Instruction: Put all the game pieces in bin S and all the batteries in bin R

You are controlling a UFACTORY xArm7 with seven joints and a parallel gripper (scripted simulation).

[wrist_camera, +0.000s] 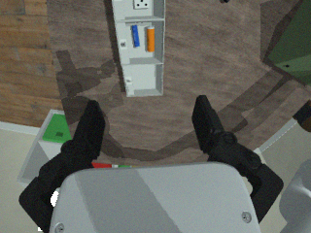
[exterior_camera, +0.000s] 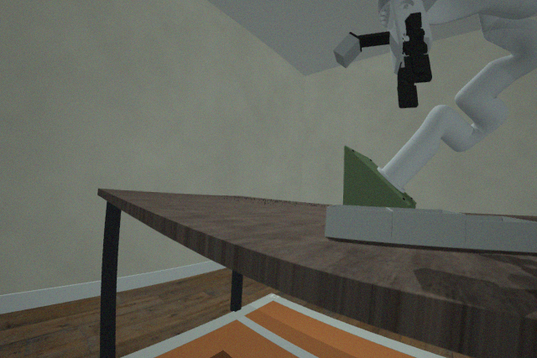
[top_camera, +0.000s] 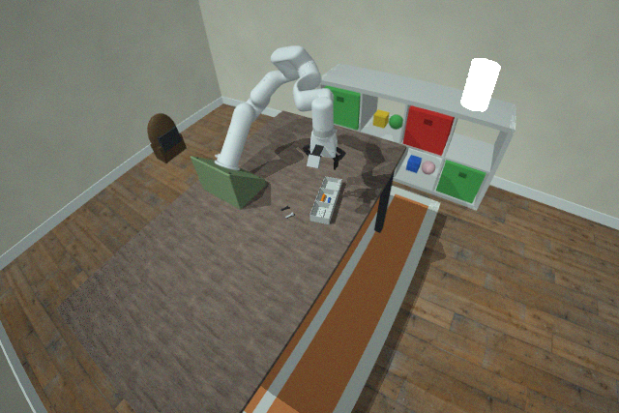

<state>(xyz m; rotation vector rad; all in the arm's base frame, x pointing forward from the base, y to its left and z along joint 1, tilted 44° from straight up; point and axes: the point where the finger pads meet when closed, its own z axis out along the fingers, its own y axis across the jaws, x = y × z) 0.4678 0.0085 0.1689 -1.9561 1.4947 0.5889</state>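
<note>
A grey-white row of three joined bins point(top_camera: 340, 183) point(exterior_camera: 427, 229) point(wrist_camera: 162, 78) stands on the table. Its middle bin holds a blue battery point(top_camera: 329, 199) point(wrist_camera: 135, 36) and an orange battery point(top_camera: 323, 197) point(wrist_camera: 151, 39). The bin at one end holds a white game piece with black dots point(wrist_camera: 141, 4), partly cut off in the wrist view. The bin at the other end, nearest my gripper, looks empty. The bin letters are too small to read. My gripper point(top_camera: 325, 162) point(exterior_camera: 414, 90) point(wrist_camera: 148, 109) is open and empty, high above the table beyond the empty bin.
A small dark thing point(top_camera: 284, 208) and a light grey, screw-like thing point(top_camera: 289, 215) lie on the table beside the bins. The green wedge-shaped arm base point(top_camera: 229, 185) point(exterior_camera: 368, 184) point(wrist_camera: 296, 49) stands behind them. A shelf point(top_camera: 420, 83) stands past the table's edge.
</note>
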